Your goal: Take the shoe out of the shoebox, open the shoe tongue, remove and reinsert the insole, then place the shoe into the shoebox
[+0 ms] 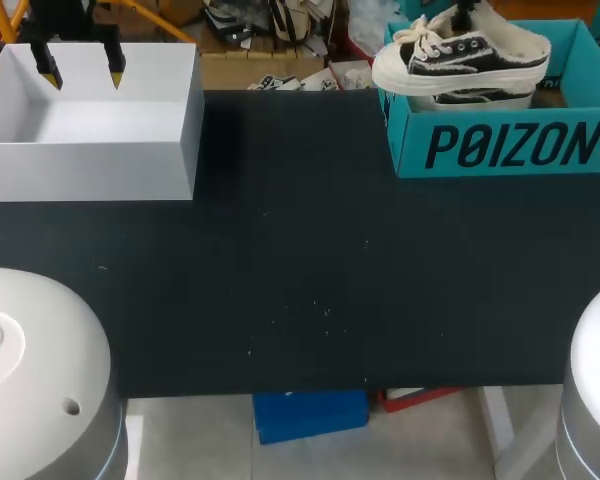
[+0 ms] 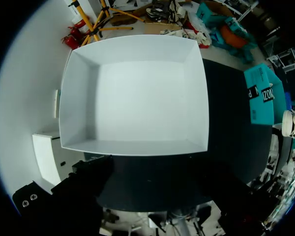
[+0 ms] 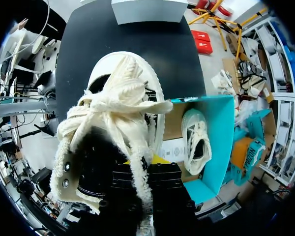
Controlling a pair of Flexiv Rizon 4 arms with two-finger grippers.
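Shoe of black canvas, with cream laces, a frayed cream edge and a thick white sole [image 1: 460,55], hangs just above the open teal cardboard shoebox [image 1: 510,150] at the far right of the black worktop [image 1: 300,250]. It sits roughly level, sole down, with its toe pointing towards the worktop's middle and overhanging the shoebox wall on that side. The right fingers [image 1: 465,12] come down onto it from above at the middle, by the laces, and hold it clear of the box. In the right wrist view the shoe [image 3: 113,132] fills the space ahead of the right fingers [image 3: 160,160], laces up and toe pointing away. One yellow tip shows against the shoe's side wall, and the fingers are closed on that wall. Beside it in that view is the shoebox [image 3: 221,132], with a second matching shoe [image 3: 196,142] lying on its floor.

At the far left of the worktop stands a white open-topped rectangular box [image 1: 90,160]. The left fingers [image 1: 48,62] hang over it with their yellow tips pointing down, set wide apart and holding nothing. In the left wrist view the white box [image 2: 132,98] lies directly ahead, with its plain interior in full sight. The teal shoebox [image 2: 263,101] is well apart from it, across the dark worktop.
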